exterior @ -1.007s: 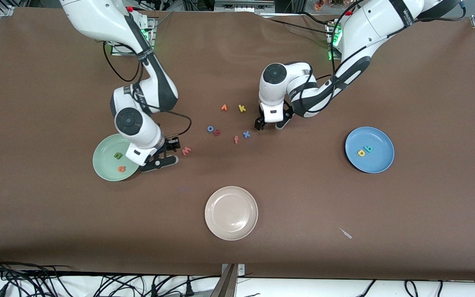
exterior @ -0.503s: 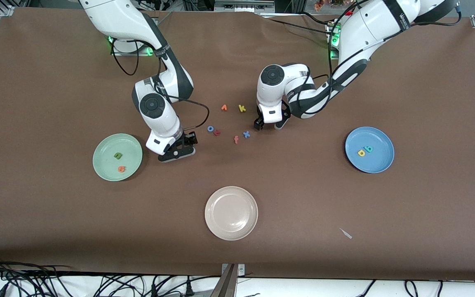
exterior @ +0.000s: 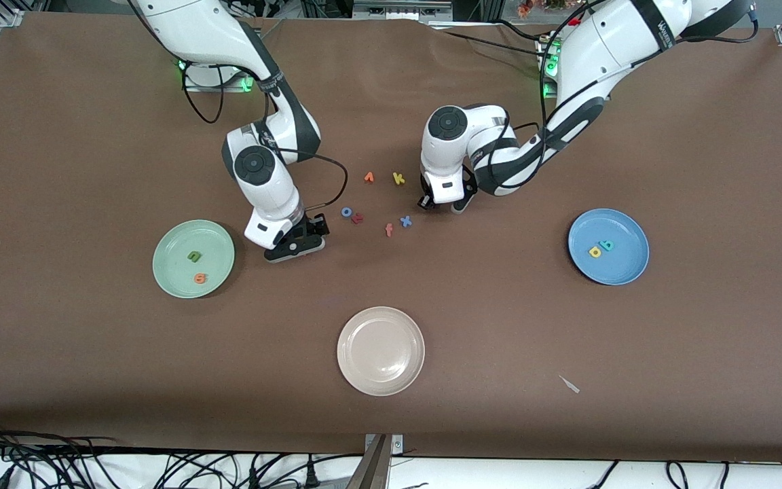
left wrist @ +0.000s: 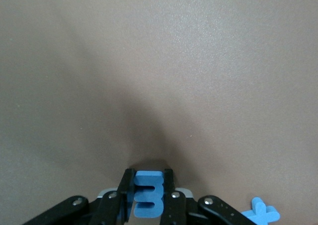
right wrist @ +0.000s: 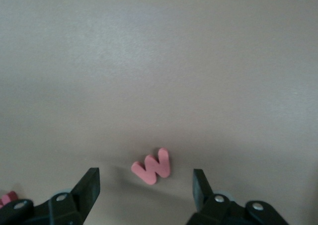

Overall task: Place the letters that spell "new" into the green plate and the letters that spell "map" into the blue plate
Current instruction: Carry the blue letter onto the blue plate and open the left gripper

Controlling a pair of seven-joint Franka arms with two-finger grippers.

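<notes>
My left gripper (left wrist: 149, 178) is shut on the blue m (left wrist: 149, 196), low over the table close to the blue x (left wrist: 261, 215). In the front view the left gripper (exterior: 440, 204) hides the m. My right gripper (right wrist: 145, 190) stands open, just above the salmon w (right wrist: 152, 167), which lies on the cloth between its fingers. From the front the right gripper (exterior: 294, 241) covers the w, beside the green plate (exterior: 174, 261). That plate holds the olive n (exterior: 194, 256) and orange e (exterior: 199, 277). The blue plate (exterior: 625, 265) holds the yellow p (exterior: 594, 252) and teal a (exterior: 607, 245).
Loose letters lie between the two grippers: an orange angular one (exterior: 368, 177), a yellow k (exterior: 398, 178), a blue o (exterior: 347, 212), a red one (exterior: 358, 218) and a pink f (exterior: 389, 230). A beige plate (exterior: 381, 350) sits nearer the camera.
My right arm swung from the green plate's edge to over the w and opened a little wider. My left gripper shut on the blue m.
</notes>
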